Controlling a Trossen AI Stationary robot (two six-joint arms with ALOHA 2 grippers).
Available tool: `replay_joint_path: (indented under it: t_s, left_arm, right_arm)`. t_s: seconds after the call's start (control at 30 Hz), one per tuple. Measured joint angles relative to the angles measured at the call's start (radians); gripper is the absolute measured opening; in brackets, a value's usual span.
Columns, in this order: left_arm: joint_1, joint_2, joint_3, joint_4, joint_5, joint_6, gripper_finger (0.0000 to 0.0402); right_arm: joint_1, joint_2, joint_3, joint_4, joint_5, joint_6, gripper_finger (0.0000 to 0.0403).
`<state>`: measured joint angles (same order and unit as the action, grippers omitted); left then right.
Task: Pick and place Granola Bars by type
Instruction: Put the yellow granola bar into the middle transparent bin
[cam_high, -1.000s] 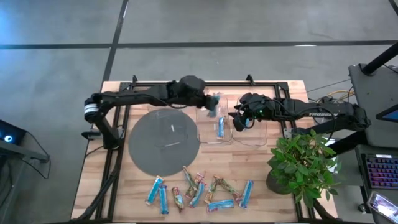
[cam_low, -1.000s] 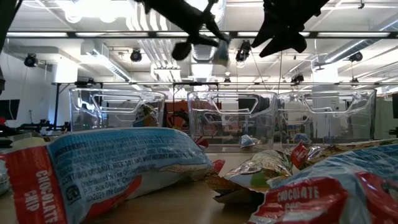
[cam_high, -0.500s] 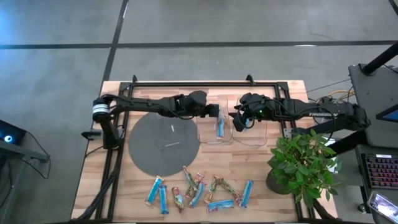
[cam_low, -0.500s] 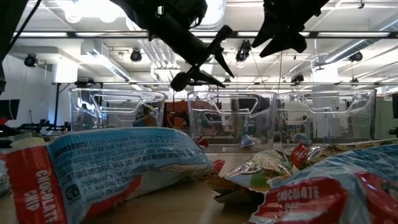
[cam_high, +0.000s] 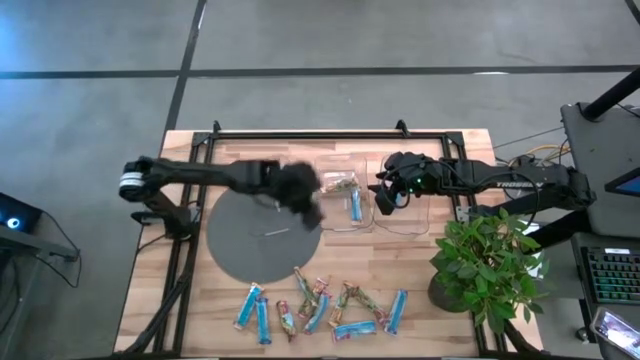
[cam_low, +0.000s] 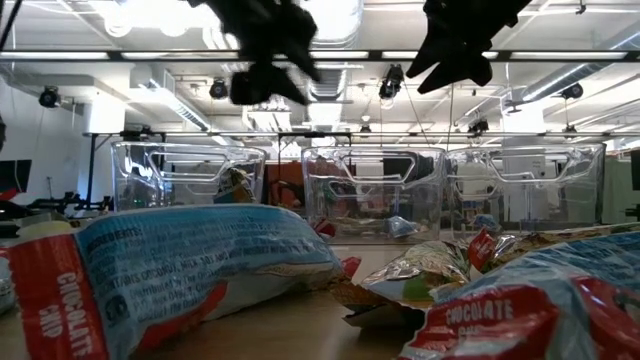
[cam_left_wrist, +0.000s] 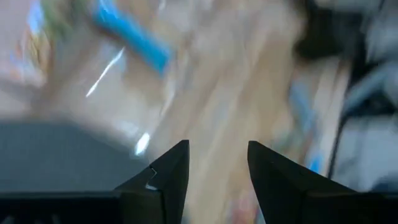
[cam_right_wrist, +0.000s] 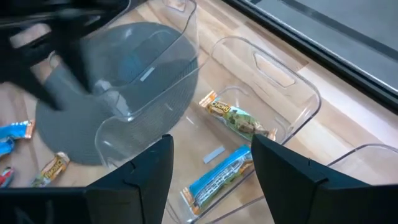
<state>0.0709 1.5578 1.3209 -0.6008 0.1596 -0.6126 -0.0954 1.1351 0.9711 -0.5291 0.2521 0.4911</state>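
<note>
Several granola bars, blue and multicoloured, lie in a row near the table's near edge. A clear middle bin holds one blue bar and one multicoloured bar; both also show in the right wrist view, blue and multicoloured. My left gripper is open and empty above the right part of the grey round mat. My right gripper is open and empty, raised beside the middle bin's right wall.
A second clear bin stands on the mat, and a third stands right of the middle one. A potted plant stands at the table's right near corner. Bare wood lies between the bins and the row of bars.
My left gripper held a multicoloured bar above the middle bin, opened and let it go. The bar now lies in that bin beside the blue one. The gripper has then swung toward the table's near left, over the mat.
</note>
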Motion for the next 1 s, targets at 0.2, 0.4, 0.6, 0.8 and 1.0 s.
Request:
replay_joint_path:
  t_s: [0.2, 0.4, 0.6, 0.8, 1.0]
  left_arm:
    - [-0.208, -0.054, -0.005, -0.311, -0.088, -0.049, 0.0146]
    - [-0.422, -0.07, -0.034, -0.474, -0.199, -0.395, 0.0146]
    - [-0.612, -0.064, -0.125, -0.523, -0.202, -0.921, 0.0146]
    - [-0.775, -0.06, -0.228, -0.353, -0.171, -1.279, 0.0146]
    - [-0.866, -0.049, -0.302, -0.206, -0.146, -1.45, 0.0146]
  right_arm:
    - [0.001, 0.0, -0.006, 0.002, -0.002, -0.004, 0.0206]
    - [0.001, 0.0, -0.007, 0.004, -0.002, -0.005, 0.0206]
    - [0.001, 0.0, -0.01, 0.019, 0.001, -0.005, 0.0206]
    - [0.001, 0.0, -0.011, 0.045, 0.002, -0.028, 0.0206]
    - [0.001, 0.0, -0.011, 0.049, 0.003, -0.039, 0.0206]
